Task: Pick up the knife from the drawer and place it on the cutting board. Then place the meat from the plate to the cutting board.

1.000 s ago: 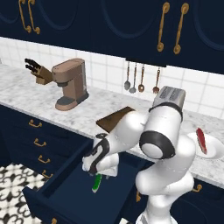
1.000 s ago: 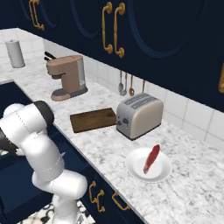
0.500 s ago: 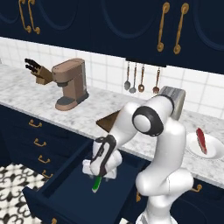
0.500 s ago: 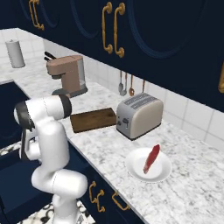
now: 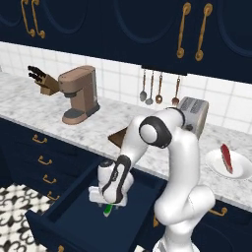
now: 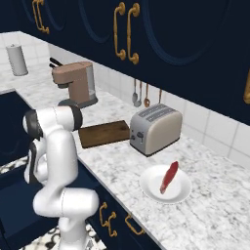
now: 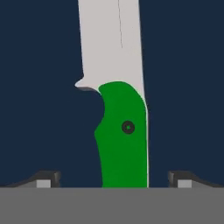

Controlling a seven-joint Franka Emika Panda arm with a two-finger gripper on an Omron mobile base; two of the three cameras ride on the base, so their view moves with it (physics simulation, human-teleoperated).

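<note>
Now the gripper (image 7: 113, 177) hangs low inside the open navy drawer (image 5: 74, 216); its two dark fingertips (image 7: 43, 177) stand wide apart and touch nothing; the green-handled knife (image 7: 120, 131) lies flat on the drawer floor right between them, silver blade pointing away from the hand; it is not lifted yet.

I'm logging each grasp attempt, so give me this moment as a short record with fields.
claw: open, down inside the drawer, fingertips either side of the knife handle, not yet closed on it
knife: lying flat on the drawer floor, green handle toward the claw
cutting board: on the counter beside the toaster, nothing on it
meat: on the plate
</note>
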